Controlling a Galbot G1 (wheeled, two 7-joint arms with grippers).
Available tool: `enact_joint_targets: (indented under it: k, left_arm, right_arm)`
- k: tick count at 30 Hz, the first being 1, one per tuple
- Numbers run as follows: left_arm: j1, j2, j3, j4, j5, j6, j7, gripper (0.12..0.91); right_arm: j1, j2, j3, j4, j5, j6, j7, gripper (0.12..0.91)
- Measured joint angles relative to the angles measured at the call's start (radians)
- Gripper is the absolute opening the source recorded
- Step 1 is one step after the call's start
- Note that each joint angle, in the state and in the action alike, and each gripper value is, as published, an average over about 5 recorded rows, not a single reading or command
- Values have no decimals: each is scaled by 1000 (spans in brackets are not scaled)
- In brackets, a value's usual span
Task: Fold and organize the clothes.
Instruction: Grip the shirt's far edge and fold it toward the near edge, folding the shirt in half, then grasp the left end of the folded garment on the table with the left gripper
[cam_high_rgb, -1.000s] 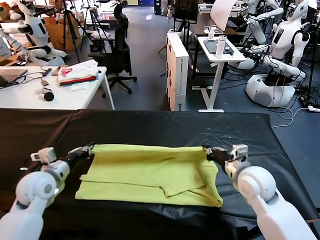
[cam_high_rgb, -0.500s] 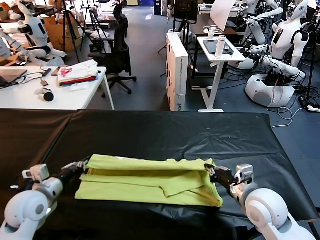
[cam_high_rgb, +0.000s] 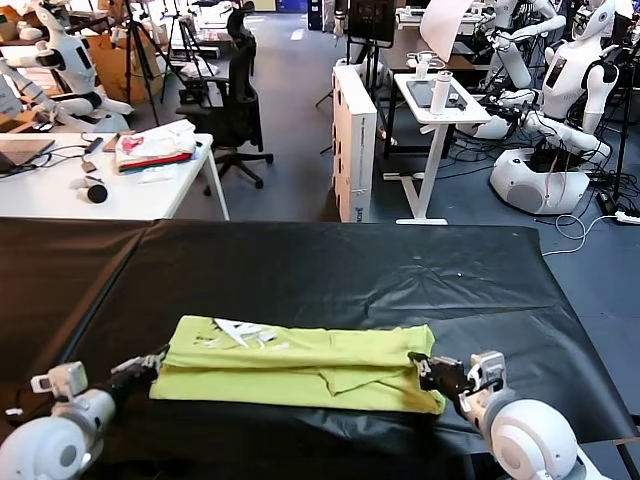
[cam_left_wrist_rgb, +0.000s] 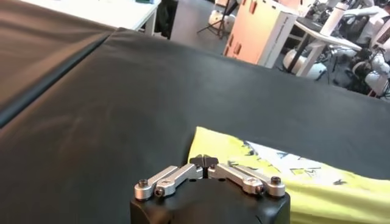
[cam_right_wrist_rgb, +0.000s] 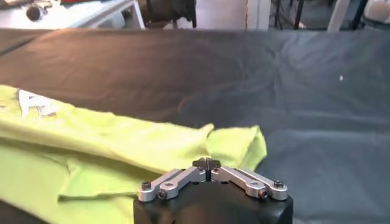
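Note:
The lime yellow-green T-shirt (cam_high_rgb: 300, 362) lies folded into a long low band across the black table's near side. A white graphic (cam_high_rgb: 240, 334) faces up near its left end. My left gripper (cam_high_rgb: 158, 362) is low at the shirt's left edge, fingertips pinched together on the fabric corner (cam_left_wrist_rgb: 204, 160). My right gripper (cam_high_rgb: 418, 366) sits at the right end, also shut on the cloth edge (cam_right_wrist_rgb: 207, 163). The left wrist view shows the shirt (cam_left_wrist_rgb: 317, 185) with the print (cam_left_wrist_rgb: 286, 161). The right wrist view shows its rumpled folds (cam_right_wrist_rgb: 122, 146).
Black cloth covers the table (cam_high_rgb: 330, 265), bare beyond the shirt. Behind stand a white desk with a white-and-pink cloth pile (cam_high_rgb: 155, 146), an office chair (cam_high_rgb: 238, 95), a white box (cam_high_rgb: 355, 140), a small white table (cam_high_rgb: 440, 100) and parked robots (cam_high_rgb: 560, 100).
Both grippers have pulled the shirt's far edge toward me and down, laying it over the near half. The white graphic has come into view on top.

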Motion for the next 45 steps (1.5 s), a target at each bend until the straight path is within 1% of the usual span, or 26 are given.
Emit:
enact_joint_targets:
  k: [1, 2, 3, 4, 5, 6, 9, 10, 11, 12, 14, 17, 21, 25, 32, 39, 45]
  left_arm:
    - [6, -1, -3, -2, 1, 2, 0, 245]
    - [12, -2, -7, -6, 1, 5, -1, 306]
    - [18, -3, -12, -10, 1, 7, -2, 362]
    - [25, -4, -17, -16, 2, 10, -4, 418]
    - [32, -5, -23, -22, 2, 13, -6, 494]
    - [38, -6, -29, -28, 3, 15, -9, 551]
    - [53, -7, -46, -43, 4, 21, -21, 740]
    - [54, -7, -52, -45, 4, 22, -25, 787]
    - [53, -8, -58, -46, 4, 23, -29, 837]
    - [49, -8, -63, -46, 4, 23, -32, 869]
    - [35, -9, -71, -39, 4, 21, -39, 897]
    - [0, -11, -70, -21, 6, 15, -45, 906]
    - [-54, -17, -47, 1, 20, -8, -38, 907]
    - [-103, -33, -6, 22, 49, -23, -26, 907]
    - [-177, -51, 67, 60, 73, -24, -9, 907]
    - [-235, -48, 109, 104, 85, -24, -8, 907]
    - [-269, -49, 138, 152, 107, -29, -3, 907]
  right_arm:
    - [-3, -2, 5, 5, 1, 0, -5, 281]
    - [-7, -3, 10, 10, 1, 0, -8, 338]
    - [-10, -4, 15, 16, 2, 0, -9, 413]
    - [-13, -5, 21, 22, 2, 0, -9, 470]
    - [-15, -5, 27, 27, 1, 0, -9, 527]
    - [-16, -4, 33, 31, 1, 0, -7, 603]
    - [-10, 7, 57, 34, -5, 0, -2, 779]
    - [-6, 13, 66, 32, -8, 0, 0, 824]
    - [-2, 20, 74, 29, -12, 0, 1, 853]
    - [3, 27, 81, 24, -17, 0, 2, 882]
    - [14, 42, 92, 10, -32, 0, 1, 898]
    - [29, 65, 100, -14, -64, 0, -3, 906]
    - [51, 97, 102, -58, -92, 12, -5, 907]
    - [76, 121, 92, -101, -94, 38, -5, 907]
    - [107, 157, 73, -156, -90, 57, -4, 907]
    - [118, 185, 62, -181, -96, 61, -4, 905]
    - [120, 195, 59, -184, -98, 61, -5, 854]
